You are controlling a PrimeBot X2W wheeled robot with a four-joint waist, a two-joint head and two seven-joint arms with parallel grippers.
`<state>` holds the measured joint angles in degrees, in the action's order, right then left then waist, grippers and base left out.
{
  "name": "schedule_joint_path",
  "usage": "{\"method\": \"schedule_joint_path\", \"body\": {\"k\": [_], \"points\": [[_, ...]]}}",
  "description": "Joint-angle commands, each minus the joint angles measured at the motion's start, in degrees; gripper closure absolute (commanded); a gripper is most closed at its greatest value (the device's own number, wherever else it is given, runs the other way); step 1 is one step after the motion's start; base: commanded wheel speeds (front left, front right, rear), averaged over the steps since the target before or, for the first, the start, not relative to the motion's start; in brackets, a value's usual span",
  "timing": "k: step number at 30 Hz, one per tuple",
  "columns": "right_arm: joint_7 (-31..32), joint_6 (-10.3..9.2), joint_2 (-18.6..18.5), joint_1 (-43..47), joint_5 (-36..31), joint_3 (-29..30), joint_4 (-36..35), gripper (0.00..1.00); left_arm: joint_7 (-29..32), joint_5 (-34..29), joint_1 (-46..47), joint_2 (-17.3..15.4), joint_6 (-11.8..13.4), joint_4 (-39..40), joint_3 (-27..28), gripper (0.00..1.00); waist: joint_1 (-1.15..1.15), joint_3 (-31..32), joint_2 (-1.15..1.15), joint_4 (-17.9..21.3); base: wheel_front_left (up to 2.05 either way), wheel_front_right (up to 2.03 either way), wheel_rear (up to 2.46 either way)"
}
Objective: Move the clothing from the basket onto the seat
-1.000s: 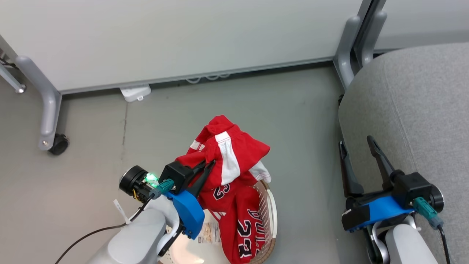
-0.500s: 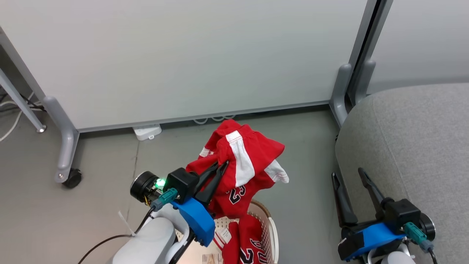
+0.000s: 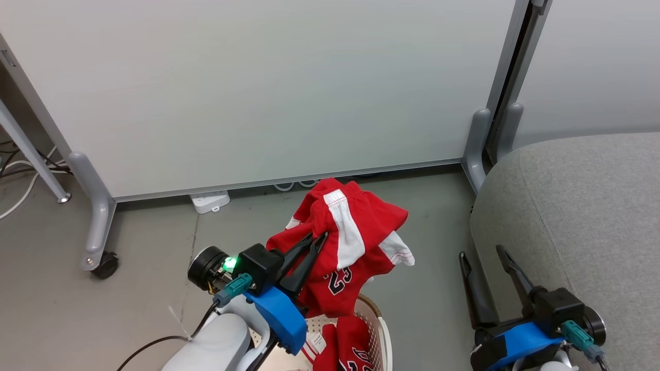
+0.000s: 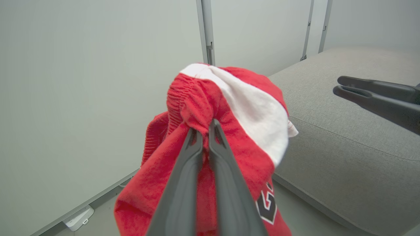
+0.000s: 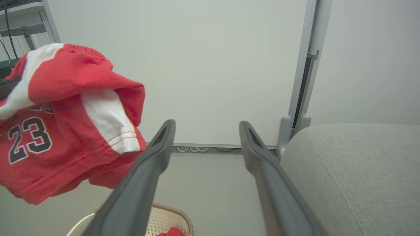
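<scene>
The left gripper (image 3: 315, 238) is pressed together on a bunched fold of a red garment (image 3: 361, 226), the one with a white stripe and a black "23". In the left wrist view both fingertips show uncovered against the cloth, so the pinch looks shallow. The garment hangs from that pinch, draped over and down past the fingers. Its loose lower end is above the basket (image 3: 383, 330), which sits below the gripper, back toward its wrist. A second garment (image 3: 356, 346), red with black lettering, lies in the basket under the held one; whether the two touch cannot be told.

The right gripper (image 3: 481, 253) stands spread wide and holds nothing, its fingers just beside the near edge of the seat (image 3: 582, 206).

The seat lies to the right of the left gripper and slightly ahead of its fingers, across a strip of floor (image 3: 433, 216), with the right gripper between them. The carry is therefore judged to be mostly a sideways sweep to the right, not a forward reach. The right arm is nearer the seat, but the left has the load. The likely snag is the hanging tail brushing the right fingers or dragging on the seat's rounded edge, so the gripper needs height over the cushion before it lets go.
</scene>
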<state>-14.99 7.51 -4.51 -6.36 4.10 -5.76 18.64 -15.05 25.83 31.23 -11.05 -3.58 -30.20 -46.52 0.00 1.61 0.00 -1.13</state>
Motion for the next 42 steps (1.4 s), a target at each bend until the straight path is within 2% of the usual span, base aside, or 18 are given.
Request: {"method": "schedule_joint_path", "body": {"k": [1, 7, 17, 23, 34, 42], "points": [[-0.30, -0.04, -0.37, 0.79, 0.10, -0.55, -0.34, 0.00, -0.19, 0.21, -0.65, -0.36, 0.37, 0.37, -0.06, 1.00, 0.00, 0.00, 0.00, -0.08, 0.00, 0.00, 0.00], [-0.30, -0.04, -1.42, -0.65, 0.59, -3.72, -0.70, 0.00, -0.05, 0.32, -0.46, -0.42, 0.38, 0.64, -0.40, 1.00, 0.00, -0.11, 0.00, -0.38, 0.00, 0.00, 0.00], [-0.30, -0.04, -4.19, -7.04, 1.54, -15.11, 1.99, 0.00, 0.13, 0.41, 0.69, -0.05, 0.39, 0.94, -1.11, 1.00, 0.00, -0.80, 0.00, -1.22, 0.00, 0.00, 0.00], [-0.19, -0.04, -5.60, -12.27, 2.12, -20.31, 7.03, 0.00, 0.07, 0.06, 1.66, 0.72, 0.37, 1.54, -1.74, 1.00, 0.00, -1.33, 0.00, -2.36, 0.00, 0.00, 0.00], [-0.17, -0.04, -6.78, -19.22, 4.52, -26.25, 17.25, 0.00, -0.04, -0.57, 3.06, 1.94, -0.21, 2.89, -3.13, 1.00, 0.00, -2.54, 0.00, -4.43, 0.00, 0.00, 0.00], [-0.18, -0.05, -7.02, -22.92, 8.98, -32.10, 19.08, 0.00, -0.11, -0.65, 3.68, 1.97, -0.38, 3.29, -3.50, 1.00, 0.00, -3.43, 0.00, -4.63, 0.00, 0.00, 0.00]]}}
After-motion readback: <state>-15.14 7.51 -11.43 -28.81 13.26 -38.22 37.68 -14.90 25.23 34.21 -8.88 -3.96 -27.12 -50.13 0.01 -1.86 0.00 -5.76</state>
